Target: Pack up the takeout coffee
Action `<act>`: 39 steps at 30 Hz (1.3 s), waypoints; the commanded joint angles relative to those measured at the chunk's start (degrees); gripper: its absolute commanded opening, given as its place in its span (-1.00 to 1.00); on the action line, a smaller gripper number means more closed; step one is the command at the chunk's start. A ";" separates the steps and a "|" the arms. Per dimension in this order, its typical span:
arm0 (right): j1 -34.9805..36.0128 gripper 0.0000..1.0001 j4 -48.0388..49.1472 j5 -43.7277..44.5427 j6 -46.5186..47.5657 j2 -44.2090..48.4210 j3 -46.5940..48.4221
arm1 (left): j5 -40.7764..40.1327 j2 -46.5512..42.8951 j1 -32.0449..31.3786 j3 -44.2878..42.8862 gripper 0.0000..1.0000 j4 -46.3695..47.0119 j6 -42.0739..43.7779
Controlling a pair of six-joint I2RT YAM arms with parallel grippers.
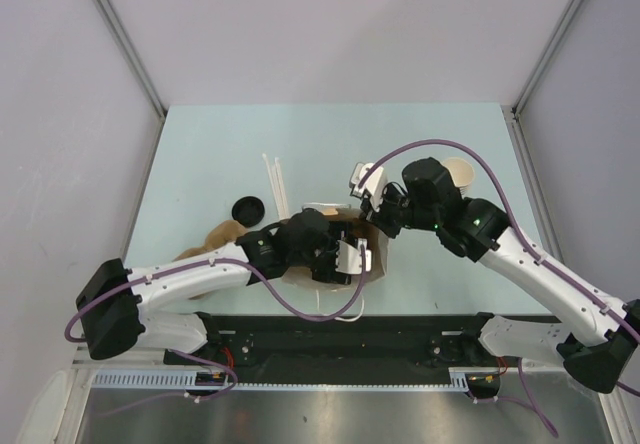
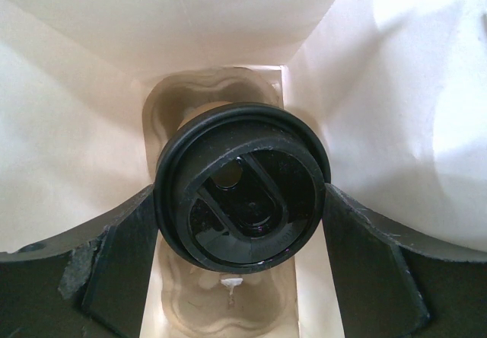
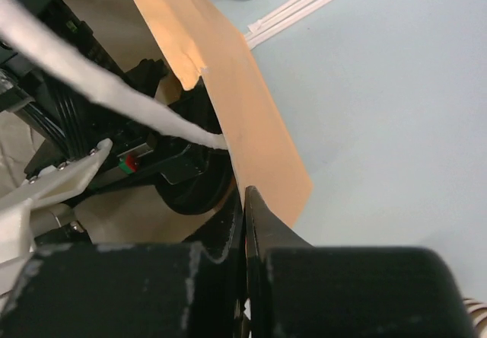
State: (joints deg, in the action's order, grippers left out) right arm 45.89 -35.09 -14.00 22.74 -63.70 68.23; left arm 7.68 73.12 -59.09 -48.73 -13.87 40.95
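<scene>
Left gripper [image 2: 242, 201]: clamped around coffee [image 2: 243, 182], inside bag [image 2: 396, 87]
Right gripper [image 3: 245, 205]: pinching bag rim
Tray [image 2: 221, 311]: bag floor, beneath coffee

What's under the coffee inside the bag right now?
A moulded-pulp carrier lies at the bottom of the bag, showing around the black lid. The lid hides everything directly below it, so contact with the carrier cannot be told.

This is a robotics lab test cell. A pale green table [image 1: 200, 164] is boxed in by plain white panels [image 1: 330, 24] on bare aluminium posts [image 1: 120, 34]. A left arm [image 1: 190, 276] and a right arm [image 1: 540, 264] are bolted to a black rail [image 1: 400, 336]. Purple cables [image 1: 425, 147] loop loose, and a slotted cable duct [image 1: 130, 376] runs along the front.
</scene>
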 commanded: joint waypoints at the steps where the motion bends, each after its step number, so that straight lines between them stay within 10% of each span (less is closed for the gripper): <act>1: 1.57 -1.00 1.96 3.44 0.11 0.42 1.21 | 1.37 -1.15 -0.32 0.74 -0.63 2.26 -1.75; 39: 4.12 -1.00 3.01 4.16 2.04 0.86 0.68 | -5.22 12.92 -0.41 -6.29 -0.74 -3.53 -6.50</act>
State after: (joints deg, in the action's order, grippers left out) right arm 50.22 -35.16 -6.66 24.45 -63.33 68.23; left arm 2.68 82.54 -59.90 -53.78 -13.21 37.01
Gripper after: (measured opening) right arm 0.010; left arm 0.823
